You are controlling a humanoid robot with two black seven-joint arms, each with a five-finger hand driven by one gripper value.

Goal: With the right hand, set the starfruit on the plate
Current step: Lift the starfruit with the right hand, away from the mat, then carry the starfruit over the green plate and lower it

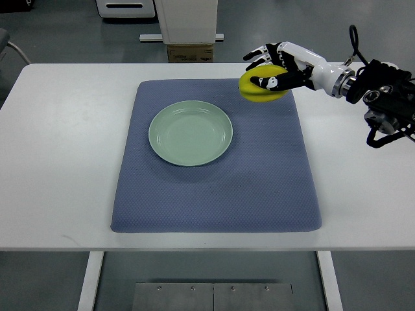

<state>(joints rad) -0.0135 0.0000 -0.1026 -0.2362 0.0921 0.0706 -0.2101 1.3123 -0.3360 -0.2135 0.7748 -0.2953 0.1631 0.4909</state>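
Observation:
A yellow starfruit (257,89) is held over the far right corner of the blue mat (214,188), with my right hand (271,68) shut on it, fingers curled over its top and thumb across its front. The arm comes in from the right edge. A pale green plate (190,133) lies empty on the mat, to the left of and nearer than the fruit. The left hand does not show.
The mat covers the middle of a white table (58,162). Beyond the table's far edge stand a white cabinet base and a cardboard box (190,52).

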